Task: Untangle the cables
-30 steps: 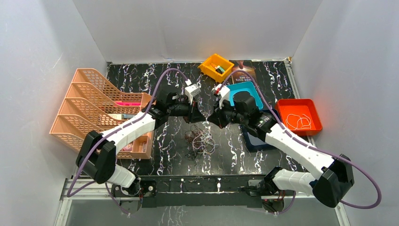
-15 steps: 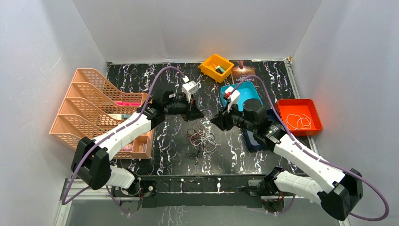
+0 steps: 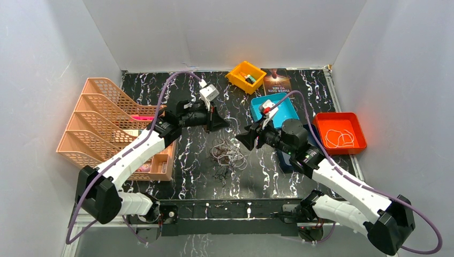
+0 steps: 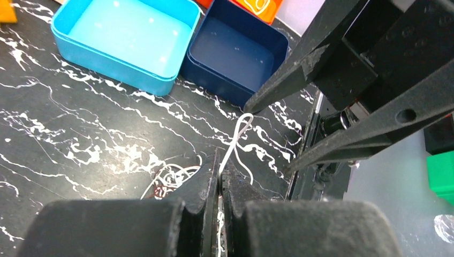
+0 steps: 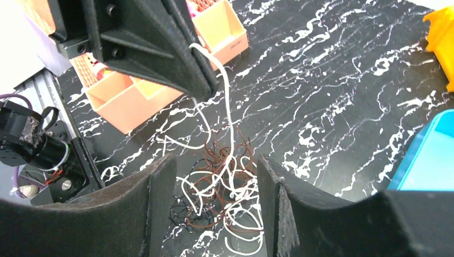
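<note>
I pinch one white cable (image 5: 228, 107) tight in my left gripper (image 4: 220, 168), lifting it off the cables (image 3: 227, 158) on the table (image 3: 187, 176) to draw it free. My right gripper (image 5: 214, 171) stands wide and empty, probably ready to grab another strand.

cables (image 3: 227, 157) near L end effector (image 3: 221, 125), R end effector (image 3: 242, 140)

Illumination is bright, even and diffuse, coming from overhead. In the top view the white walls (image 3: 225, 32) show no hotspots, and shadows on the tabletop (image 3: 187, 171) are faint. In the left wrist view, small glare spots mark the light blue tray (image 4: 107, 67) at 11 o'clock. The left gripper (image 4: 219, 163) at 6 o'clock is soft-focused.
</note>
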You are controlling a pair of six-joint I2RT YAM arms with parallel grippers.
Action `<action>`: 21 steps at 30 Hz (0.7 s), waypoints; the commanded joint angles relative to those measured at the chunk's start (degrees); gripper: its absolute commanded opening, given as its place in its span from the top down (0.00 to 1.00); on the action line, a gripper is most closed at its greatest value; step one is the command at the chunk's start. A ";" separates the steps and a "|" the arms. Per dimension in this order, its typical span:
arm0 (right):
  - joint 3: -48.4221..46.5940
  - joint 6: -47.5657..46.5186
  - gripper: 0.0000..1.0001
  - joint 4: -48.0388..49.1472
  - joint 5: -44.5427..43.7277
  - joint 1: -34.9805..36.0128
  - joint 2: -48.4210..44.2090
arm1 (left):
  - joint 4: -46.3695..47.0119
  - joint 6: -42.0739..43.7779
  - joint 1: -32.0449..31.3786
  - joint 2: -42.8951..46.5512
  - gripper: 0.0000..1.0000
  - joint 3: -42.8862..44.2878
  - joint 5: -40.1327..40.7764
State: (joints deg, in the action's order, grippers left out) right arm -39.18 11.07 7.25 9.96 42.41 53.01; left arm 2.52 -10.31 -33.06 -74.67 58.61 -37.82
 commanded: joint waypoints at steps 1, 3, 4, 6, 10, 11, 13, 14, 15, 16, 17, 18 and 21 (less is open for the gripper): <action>1.20 0.10 0.34 11.51 3.90 0.05 -0.30 | -0.17 -1.70 0.49 3.04 1.00 3.86 0.80; 0.69 -0.94 0.32 12.02 6.58 0.11 0.21 | -0.63 -1.65 0.53 3.08 1.00 4.37 0.67; 0.42 -1.81 0.31 12.27 7.66 0.08 0.57 | -0.63 -1.79 0.57 3.20 1.00 4.55 0.51; 0.29 -2.55 0.29 13.16 8.50 0.06 1.21 | -0.42 -2.14 0.51 3.16 1.00 4.94 0.23; 2.80 -2.64 0.18 20.39 8.82 0.06 2.70 | -0.80 -2.59 0.56 2.88 1.00 6.21 -0.78; 3.07 -2.54 0.17 22.29 9.19 0.12 3.41 | -1.18 -2.61 0.52 2.79 1.00 6.58 -1.00; 2.83 -2.19 0.16 25.27 9.91 0.10 5.52 | -1.57 -2.58 0.49 2.69 1.00 7.06 -1.49; 2.80 -1.91 0.16 26.82 10.09 0.09 6.50 | -1.81 -2.54 0.46 2.77 1.00 7.19 -1.45; 2.87 -1.62 0.16 28.39 10.45 0.12 7.91 | -1.95 -2.42 0.48 2.86 1.00 7.29 -1.19; 2.88 -1.18 0.16 30.05 10.78 0.08 9.01 | -2.27 -2.22 0.51 3.05 1.00 7.39 -0.92; 2.88 -0.74 0.17 31.74 11.09 0.05 10.04 | -2.43 -2.15 0.51 3.19 1.00 7.44 -0.26; 2.84 -0.32 0.17 33.23 11.70 0.06 11.43 | -2.62 -2.24 0.47 3.27 1.00 7.58 0.40; 2.66 1.22 0.17 37.18 14.10 0.19 15.46 | -4.07 -2.26 0.49 2.94 1.00 8.83 1.56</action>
State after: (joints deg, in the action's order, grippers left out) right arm -36.47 10.48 33.08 20.47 42.41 65.08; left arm 0.38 -12.25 -32.69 -74.11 64.03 -36.86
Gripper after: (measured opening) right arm 0.831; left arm 0.010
